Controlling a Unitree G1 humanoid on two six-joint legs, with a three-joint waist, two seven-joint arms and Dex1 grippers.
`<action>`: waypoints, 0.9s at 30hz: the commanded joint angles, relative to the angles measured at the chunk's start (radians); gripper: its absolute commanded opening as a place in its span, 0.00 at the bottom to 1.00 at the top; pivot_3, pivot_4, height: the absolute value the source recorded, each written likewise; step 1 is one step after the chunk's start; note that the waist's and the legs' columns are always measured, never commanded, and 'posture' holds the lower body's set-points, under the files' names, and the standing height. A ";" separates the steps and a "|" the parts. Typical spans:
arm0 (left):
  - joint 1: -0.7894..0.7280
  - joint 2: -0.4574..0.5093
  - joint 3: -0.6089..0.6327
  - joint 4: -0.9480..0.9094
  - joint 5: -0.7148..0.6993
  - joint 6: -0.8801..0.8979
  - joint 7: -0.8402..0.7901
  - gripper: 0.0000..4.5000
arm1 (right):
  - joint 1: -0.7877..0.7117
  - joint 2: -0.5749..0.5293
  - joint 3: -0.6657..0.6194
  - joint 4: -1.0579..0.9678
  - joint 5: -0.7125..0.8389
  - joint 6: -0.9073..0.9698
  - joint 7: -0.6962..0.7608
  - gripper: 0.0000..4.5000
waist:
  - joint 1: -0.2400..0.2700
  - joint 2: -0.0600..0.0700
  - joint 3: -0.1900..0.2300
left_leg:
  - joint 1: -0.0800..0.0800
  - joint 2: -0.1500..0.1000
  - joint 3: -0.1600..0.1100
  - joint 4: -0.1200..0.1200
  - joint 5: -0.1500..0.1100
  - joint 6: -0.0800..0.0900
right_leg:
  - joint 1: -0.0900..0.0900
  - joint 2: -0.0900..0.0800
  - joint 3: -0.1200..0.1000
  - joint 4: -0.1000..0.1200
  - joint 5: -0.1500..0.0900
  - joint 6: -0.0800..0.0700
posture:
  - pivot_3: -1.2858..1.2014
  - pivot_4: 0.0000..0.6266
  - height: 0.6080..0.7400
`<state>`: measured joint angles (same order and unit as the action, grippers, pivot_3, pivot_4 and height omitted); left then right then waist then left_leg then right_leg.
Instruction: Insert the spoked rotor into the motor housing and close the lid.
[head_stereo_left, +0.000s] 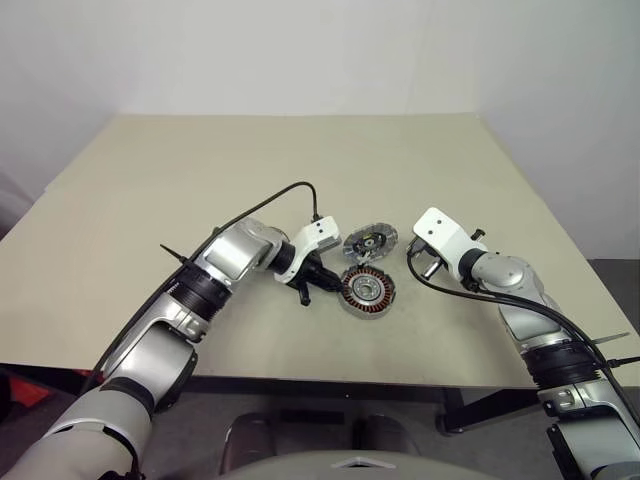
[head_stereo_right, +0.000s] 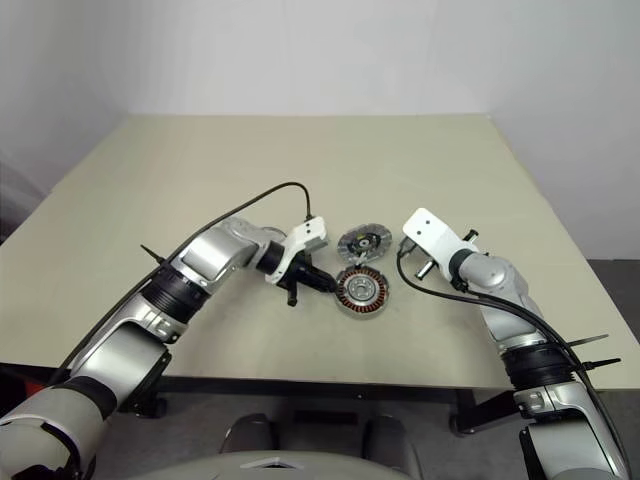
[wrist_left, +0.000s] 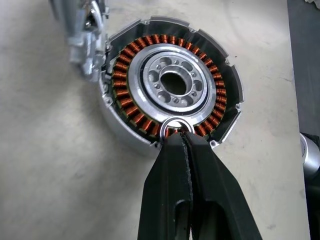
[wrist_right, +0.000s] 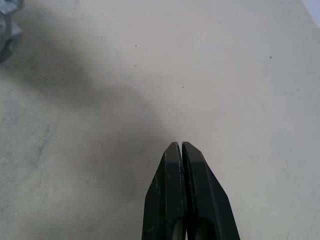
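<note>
Inside the motor housing (wrist_left: 172, 85), the spoked rotor (wrist_left: 174, 82) sits pinched at its rim by the closed left gripper (wrist_left: 182, 137); a tug could unseat it. The right gripper (wrist_right: 181, 146) is closed, empty.

A beige table (head_stereo_left: 300, 160) (matte, lightly scuffed) stands against plain white walls (head_stereo_left: 300, 50); dark grey floor (head_stereo_left: 610, 290) shows past its right edge.

Beige table (head_stereo_left: 200, 180), plain white wall (head_stereo_left: 300, 50) behind, grey floor (head_stereo_left: 615, 290) beside
</note>
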<state>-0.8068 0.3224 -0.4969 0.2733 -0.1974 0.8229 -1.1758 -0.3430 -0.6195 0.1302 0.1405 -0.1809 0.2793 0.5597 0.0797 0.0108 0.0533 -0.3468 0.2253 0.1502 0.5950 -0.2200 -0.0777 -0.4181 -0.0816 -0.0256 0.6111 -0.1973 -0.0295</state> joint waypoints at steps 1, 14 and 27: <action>-0.013 -0.001 -0.019 -0.002 0.020 -0.021 0.001 0.01 | -0.010 0.001 -0.021 -0.047 -0.003 -0.009 -0.017 0.00 | 0.000 0.000 0.000 | 0.000 0.000 0.000 0.000 0.000 0.000 | 0.000 0.000 0.000 0.000 0.000 0.000 | 0.52 0.00 1.00; -0.041 -0.033 -0.027 0.016 0.058 -0.030 0.026 0.01 | -0.011 0.009 -0.023 -0.046 0.000 -0.010 -0.036 0.00 | 0.000 0.000 0.000 | 0.000 0.000 0.000 0.000 0.000 0.000 | 0.000 0.000 0.000 0.000 0.000 0.000 | 0.52 0.00 1.00; -0.066 -0.121 0.018 0.052 0.051 -0.035 0.085 0.01 | -0.015 0.008 -0.018 -0.033 -0.002 -0.016 -0.042 0.00 | 0.019 0.000 0.000 | -0.002 -0.004 0.000 0.000 0.000 0.003 | 0.000 -0.005 -0.001 0.000 0.000 0.000 | 0.52 0.00 1.00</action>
<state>-0.8430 0.2176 -0.4984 0.3307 -0.1365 0.7945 -1.0981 -0.3411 -0.6110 0.1302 0.1404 -0.1808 0.2767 0.5268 0.0986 0.0108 0.0533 -0.3487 0.2208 0.1505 0.5956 -0.2195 -0.0746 -0.4177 -0.0872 -0.0262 0.6108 -0.1972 -0.0294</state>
